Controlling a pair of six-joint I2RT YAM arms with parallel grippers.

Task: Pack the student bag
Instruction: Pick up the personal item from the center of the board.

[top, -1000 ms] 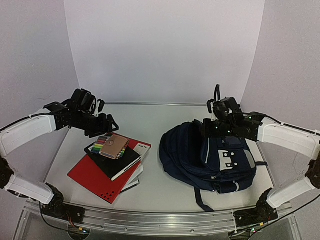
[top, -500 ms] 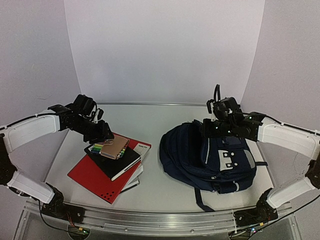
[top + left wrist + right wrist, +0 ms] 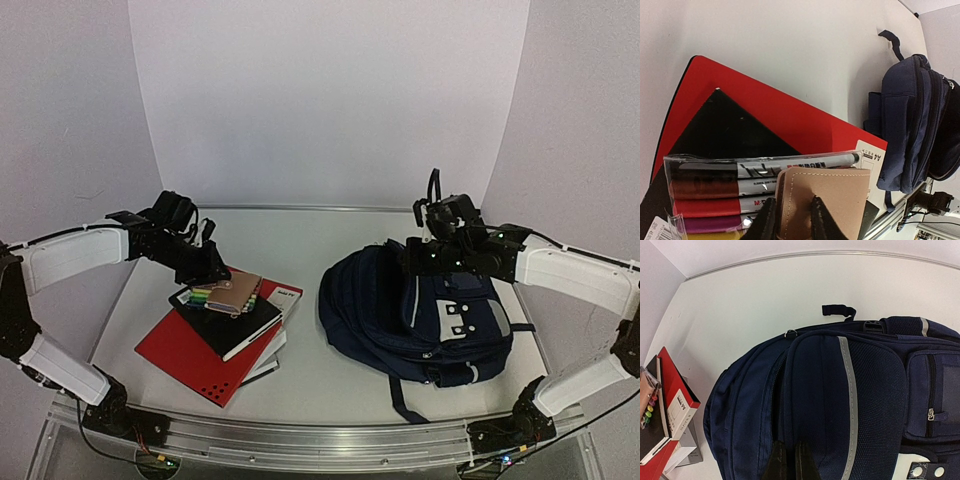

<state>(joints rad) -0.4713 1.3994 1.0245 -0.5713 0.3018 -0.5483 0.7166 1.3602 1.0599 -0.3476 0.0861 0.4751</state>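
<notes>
The student bag (image 3: 430, 325) is a dark navy backpack lying on the right of the table, with its main zip gaping. My right gripper (image 3: 414, 258) is shut on the flap fabric beside that zip, near the bag's top edge (image 3: 788, 460). On the left, a tan leather wallet (image 3: 236, 292) lies on a clear pack of coloured markers (image 3: 201, 296), on top of a stack. My left gripper (image 3: 207, 272) has come down on the wallet's near edge. Its fingers pinch that stitched edge (image 3: 792, 218) from both sides. The bag (image 3: 915, 115) also shows in the left wrist view.
The stack is a black notebook (image 3: 235, 325) on a red folder (image 3: 180, 355), with a white label (image 3: 284, 297) at the folder's right corner. Bare table lies between the stack and the bag. The metal rail runs along the near edge (image 3: 300, 440).
My left arm dropped down and toward the stack, and its jaws narrowed from wide open onto the wallet's edge. The wallet shifted slightly. The right arm and bag stayed still.
</notes>
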